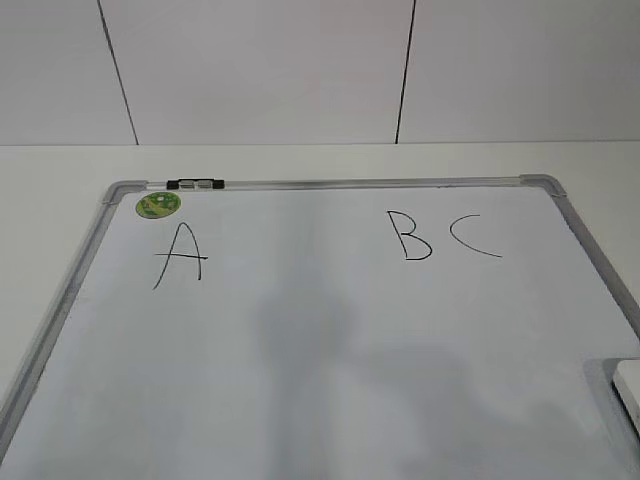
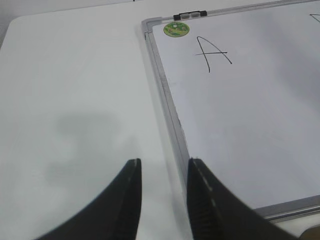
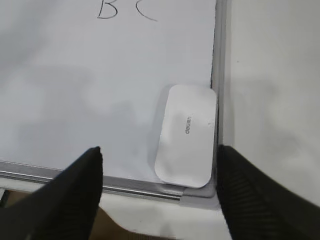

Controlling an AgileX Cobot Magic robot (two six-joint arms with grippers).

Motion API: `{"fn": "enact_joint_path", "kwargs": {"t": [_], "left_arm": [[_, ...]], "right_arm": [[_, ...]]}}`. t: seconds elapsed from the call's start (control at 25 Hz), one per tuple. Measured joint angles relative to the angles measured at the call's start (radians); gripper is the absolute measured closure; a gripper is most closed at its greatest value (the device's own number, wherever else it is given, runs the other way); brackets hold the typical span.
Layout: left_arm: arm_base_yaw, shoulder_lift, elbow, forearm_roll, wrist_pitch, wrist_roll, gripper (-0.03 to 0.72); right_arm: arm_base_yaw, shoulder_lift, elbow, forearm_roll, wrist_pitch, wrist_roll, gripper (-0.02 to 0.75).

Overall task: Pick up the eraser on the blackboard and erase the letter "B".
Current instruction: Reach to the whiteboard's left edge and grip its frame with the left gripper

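Note:
The blackboard (image 1: 330,390) is a white board with a grey frame, lying flat. The letter "B" (image 1: 408,236) stands at its upper right between an "A" (image 1: 180,256) and a "C" (image 1: 474,237); it also shows in the right wrist view (image 3: 107,9). The eraser (image 3: 186,135), white with grey lettering, lies in the board's near right corner; only its edge shows in the exterior view (image 1: 628,385). My right gripper (image 3: 159,152) is open wide above that corner, with the eraser between its fingers but apart from them. My left gripper (image 2: 164,170) is open and empty over the board's left frame.
A round green magnet (image 1: 158,205) sits at the board's top left corner, beside a black clip (image 1: 195,184) on the top frame. The white table (image 2: 75,100) extends left of the board. A white wall (image 1: 300,70) stands behind.

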Motion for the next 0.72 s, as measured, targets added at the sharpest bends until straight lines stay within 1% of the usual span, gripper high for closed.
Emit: {"fn": "enact_joint_path", "kwargs": {"t": [0.2,0.36,0.52,0.72], "left_arm": [[0.0,0.0,0.0,0.0,0.0,0.0,0.452],[0.0,0.0,0.0,-0.02,0.0,0.0,0.452],[0.0,0.0,0.0,-0.053,0.0,0.0,0.452],[0.0,0.005,0.0,-0.065,-0.004,0.0,0.452]], "right_arm": [[0.0,0.144,-0.024,0.0,0.039,0.135,0.187],[0.0,0.252,-0.07,0.0,0.072,0.188,0.188],[0.0,0.366,-0.119,0.0,0.095,0.218,0.188],[0.0,0.498,-0.138,0.002,0.096,0.233,0.187]]}}
